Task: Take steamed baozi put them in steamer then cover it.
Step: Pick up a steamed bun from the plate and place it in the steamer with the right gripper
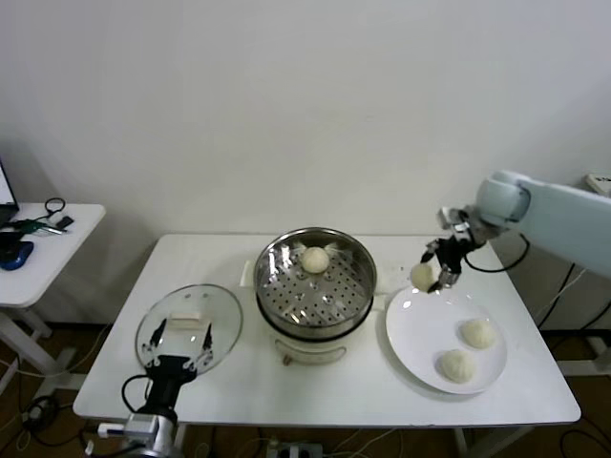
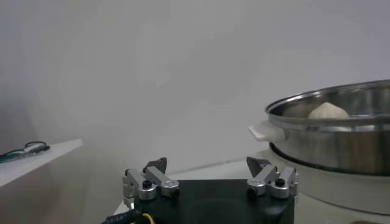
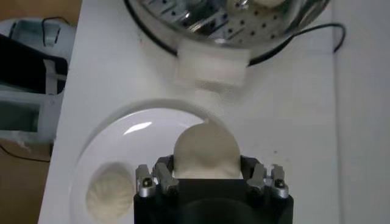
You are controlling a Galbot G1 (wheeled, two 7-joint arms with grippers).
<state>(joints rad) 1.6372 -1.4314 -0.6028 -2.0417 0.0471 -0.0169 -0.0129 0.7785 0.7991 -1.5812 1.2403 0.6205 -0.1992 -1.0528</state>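
Head view: right gripper (image 1: 436,270) is closed on a baozi (image 1: 422,275), held high above the far-left rim of the plate (image 1: 420,334), between plate and steamer (image 1: 315,281). One bun (image 1: 316,259) already sits at the back of the steamer; two more (image 1: 479,333) (image 1: 457,365) wait on the plate. Lid (image 1: 189,327) lies flat on the table left of the steamer, bar handle (image 1: 188,320) running roughly left-right. Left gripper (image 1: 180,345) hovers over the lid's near edge, jaws wide apart, holding nothing.

Left wrist view: left fingers (image 2: 154,177) spread, empty. Steamer (image 2: 341,131) off to one side with the bun (image 2: 328,111) showing above its rim.

Right wrist view: fingers (image 3: 159,178) pinch the bun (image 3: 206,152) on opposite sides, plate (image 3: 131,131) below, steamer (image 3: 201,24) beyond.

Handling, my read: bun is light, soft, dents easily, maybe a bit tacky, so grip across the widest part with light squeeze. Round, no real long axis, so orientation doesn't matter. Lid is glass, heavier, fragile, and slick; take it by the bar handle, jaws across its short side.
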